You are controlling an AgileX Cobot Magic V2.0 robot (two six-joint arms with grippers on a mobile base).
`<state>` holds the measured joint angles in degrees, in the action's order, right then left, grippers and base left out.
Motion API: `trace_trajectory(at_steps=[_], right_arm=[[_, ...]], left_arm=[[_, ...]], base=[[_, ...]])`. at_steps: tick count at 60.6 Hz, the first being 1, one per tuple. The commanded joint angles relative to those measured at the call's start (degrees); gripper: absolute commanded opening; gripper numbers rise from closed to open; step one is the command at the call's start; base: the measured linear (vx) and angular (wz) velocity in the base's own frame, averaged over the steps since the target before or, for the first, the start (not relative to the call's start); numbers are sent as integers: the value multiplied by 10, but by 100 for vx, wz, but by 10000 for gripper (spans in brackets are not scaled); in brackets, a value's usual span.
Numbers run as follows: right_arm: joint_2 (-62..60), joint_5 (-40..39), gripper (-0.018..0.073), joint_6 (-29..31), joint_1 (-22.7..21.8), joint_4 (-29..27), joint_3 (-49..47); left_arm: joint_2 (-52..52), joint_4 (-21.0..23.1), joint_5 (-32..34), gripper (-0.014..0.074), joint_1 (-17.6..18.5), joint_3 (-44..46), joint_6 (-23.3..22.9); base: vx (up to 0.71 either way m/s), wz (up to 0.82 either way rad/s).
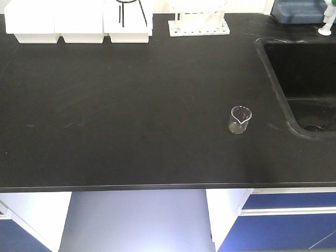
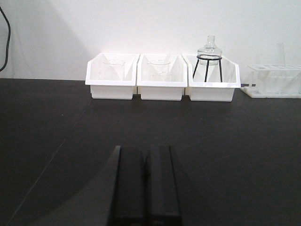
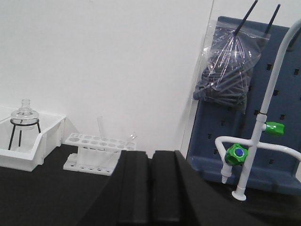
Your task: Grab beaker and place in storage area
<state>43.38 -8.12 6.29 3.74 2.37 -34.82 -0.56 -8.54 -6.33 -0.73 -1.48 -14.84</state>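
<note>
Now, beaker (image 1: 240,119): upright and empty on the black desk (image 1: 131,105), toward the front edge, near the front-left corner of the sunken sink (image 1: 310,68), with nothing touching it.
left pincer (image 2: 146,188): fingers pressed together, holding nothing, well above desk height, facing three white bins (image 2: 162,77) at the wall.
right pincer (image 3: 151,188): fingers likewise closed on nothing, facing a white tube rack (image 3: 96,153) and a white tap (image 3: 256,141) with green knobs.
flask (image 2: 209,47): round clear glass, on a black tripod in the rightmost bin.
</note>
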Motion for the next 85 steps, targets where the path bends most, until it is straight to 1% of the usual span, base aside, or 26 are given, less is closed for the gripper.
trace_trajectory(at_steps=[1, 5, 10, 18, 24, 32, 35, 39, 49, 57, 64, 65, 67, 71, 77, 81, 85], right_arm=[[16, -91, -2, 1, -4, -2, -22], [28, -106, 5, -10, -4, -2, -22], [35, -96, 37, -33, -4, -2, -22], [36, -77, 155, -48, -4, 4, -22], [36, -76, 307, -48, -4, 4, -22], [37, -75, 576, -59, -4, -2, -22], [39, -79, 656, -59, -4, -8, -22], [44, -89, 733, -58, -4, -11, -22], [44, -92, 720, -63, -4, -14, -22], [47, -73, 686, -118, -2, -10, -22], [68, -84, 643, -123, -2, -2, 11], [80, -106, 625, -123, -2, 1, 35], [89, -125, 613, -124, -2, 2, 55], [116, -195, 584, -129, -2, 7, 107], [162, -325, 555, -134, -2, 16, 191], [200, -422, 545, -136, -2, 42, 238], [241, -493, 544, -136, -2, 80, 268]], left_arm=[[-10, 3, 49, -8, 4, -13, -3], [-10, 3, 49, -8, 4, -13, -3], [-10, 3, 49, -8, 4, -13, -3], [-10, 3, 49, -8, 4, -13, -3], [-10, 3, 49, -8, 4, -13, -3], [-10, 3, 49, -8, 4, -13, -3], [-10, 3, 49, -8, 4, -13, -3], [-10, 3, 49, -8, 4, -13, -3], [-10, 3, 49, -8, 4, -13, -3], [-10, 3, 49, -8, 4, -13, -3], [-10, 3, 49, -8, 4, -13, -3], [-10, 3, 49, -8, 4, -13, -3], [-10, 3, 49, -8, 4, -13, -3], [-10, 3, 49, -8, 4, -13, -3], [-10, 3, 49, -8, 4, -13, -3], [-10, 3, 49, -8, 4, -13, -3], [-10, 3, 49, -8, 4, -13, -3]], base=[[0, 0], [0, 0], [0, 0], [0, 0], [0, 0], [0, 0], [0, 0], [0, 0], [0, 0], [0, 0], [0, 0], [0, 0], [0, 0], [0, 0], [0, 0], [0, 0], [0, 0]])
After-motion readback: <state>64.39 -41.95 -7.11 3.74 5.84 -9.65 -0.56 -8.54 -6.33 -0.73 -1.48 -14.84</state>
